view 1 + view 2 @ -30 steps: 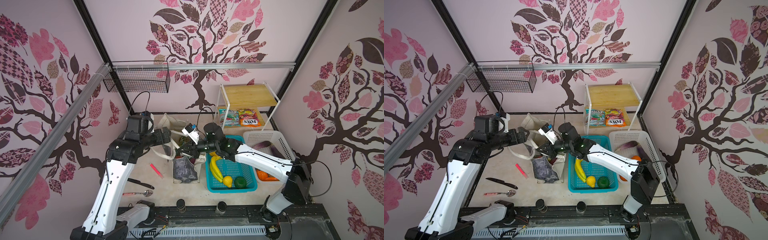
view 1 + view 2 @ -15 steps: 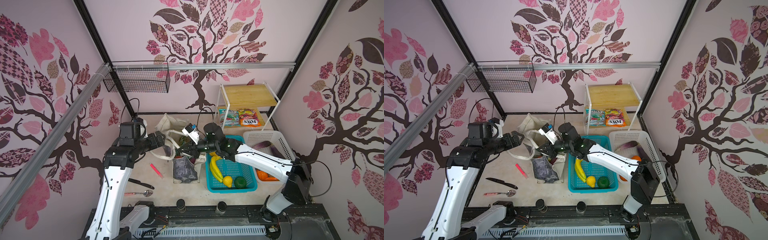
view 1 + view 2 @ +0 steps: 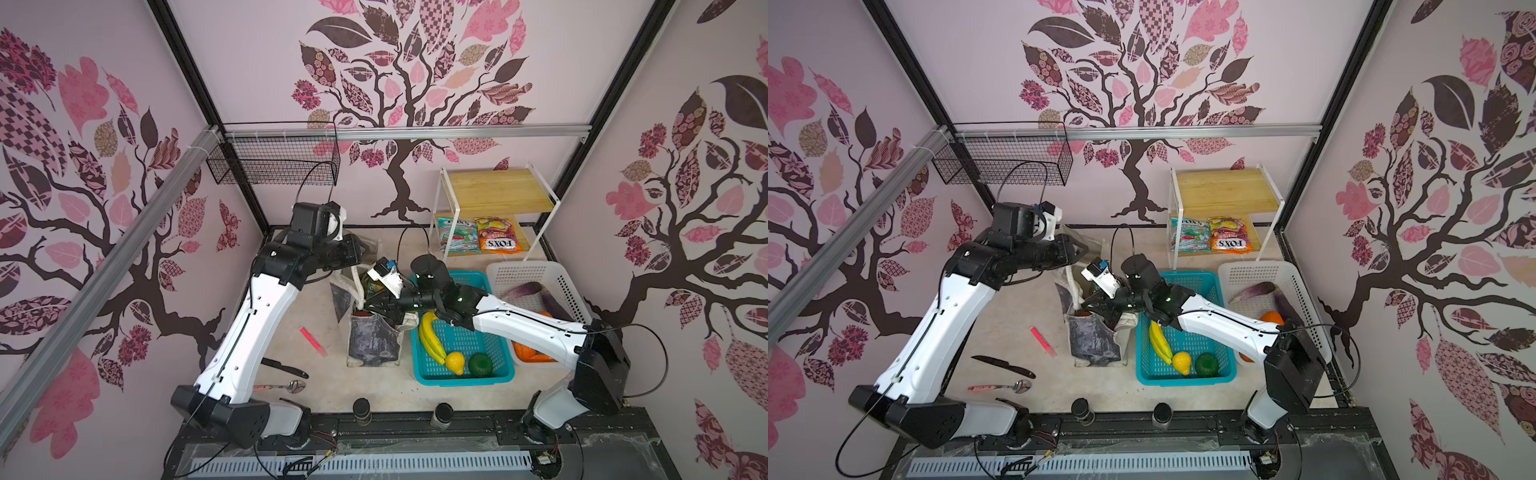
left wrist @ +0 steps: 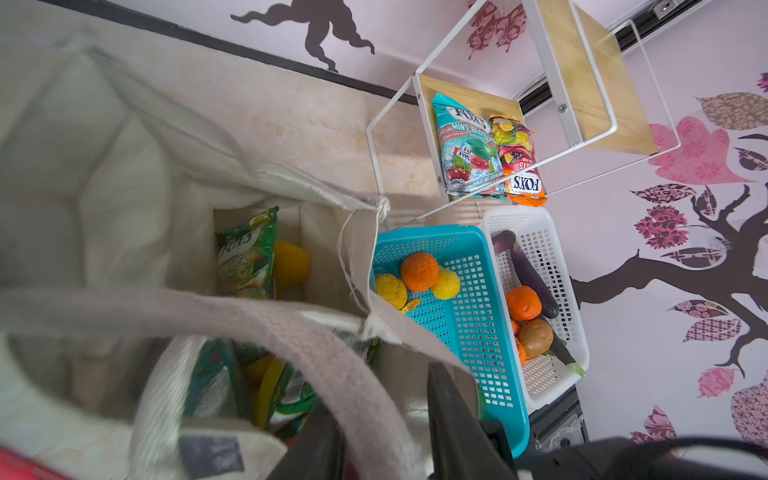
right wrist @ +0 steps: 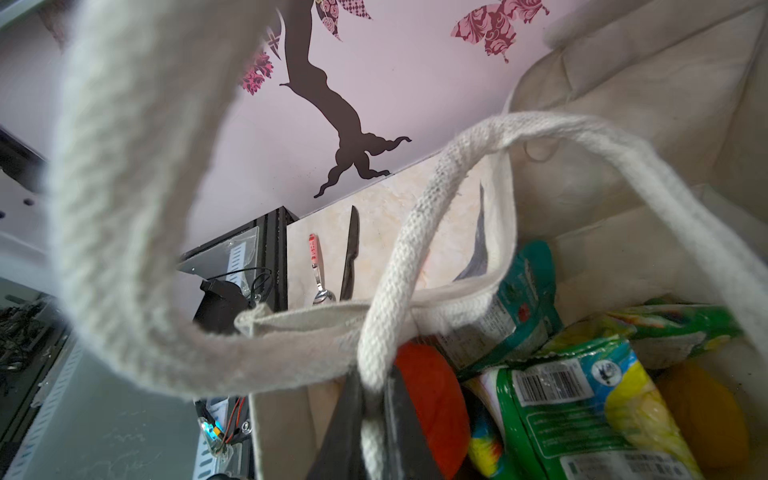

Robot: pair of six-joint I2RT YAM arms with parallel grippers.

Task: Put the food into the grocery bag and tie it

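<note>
Two straps, one sure grip: the tie could slip, or the bag could tip.

The grocery bag [image 3: 374, 336] stands on the counter [image 3: 386, 395] just beside the teal basket [image 3: 465, 379], its mouth open over green snack packets [image 5: 582, 399]. The right fingers [image 5: 405, 428] are clamped on one strap handle [image 5: 415, 232]. The left fingers [image 4: 449, 415] stand on either side of the other strap [image 4: 249, 316], and I cannot tell whether they pinch it. If they close on air or on the bag's rim, that strap would drop and the knot would fail. A hard pull by either arm could topple the soft bag and spill the packets. Bananas [image 3: 428, 336] and a lemon [image 3: 455, 362] lie in the teal basket, and tying now would likely shut them out.
</note>
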